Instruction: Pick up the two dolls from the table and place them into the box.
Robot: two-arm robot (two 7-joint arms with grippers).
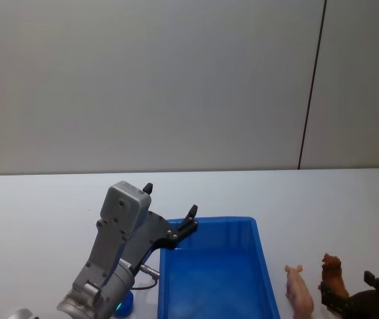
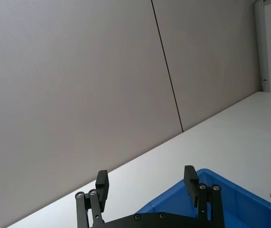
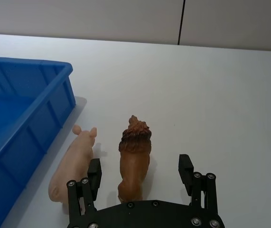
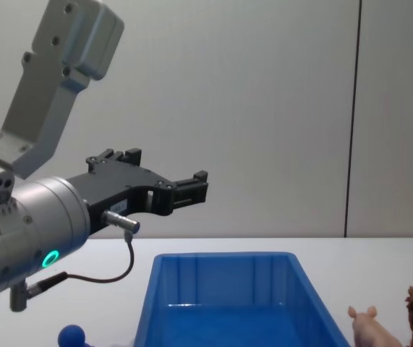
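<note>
A pale pink pig (image 3: 73, 161) and a reddish-brown lion (image 3: 135, 152) stand side by side on the white table (image 1: 43, 212), just right of the blue box (image 1: 209, 220). My right gripper (image 3: 140, 164) is open low over the table, its fingers straddling the lion's rear; one finger stands between lion and pig. In the head view this gripper (image 1: 348, 282) sits at the lower right, by the lion (image 1: 334, 274) and pig (image 1: 299, 289). My left gripper (image 1: 170, 199) hangs open and holds nothing, above the box's far left corner (image 2: 230, 183).
A small blue knob (image 1: 124, 302) lies on the table left of the box, under my left arm. A grey wall with a dark vertical seam (image 1: 312, 86) rises behind the table. Bare tabletop spreads behind and to the right of the dolls.
</note>
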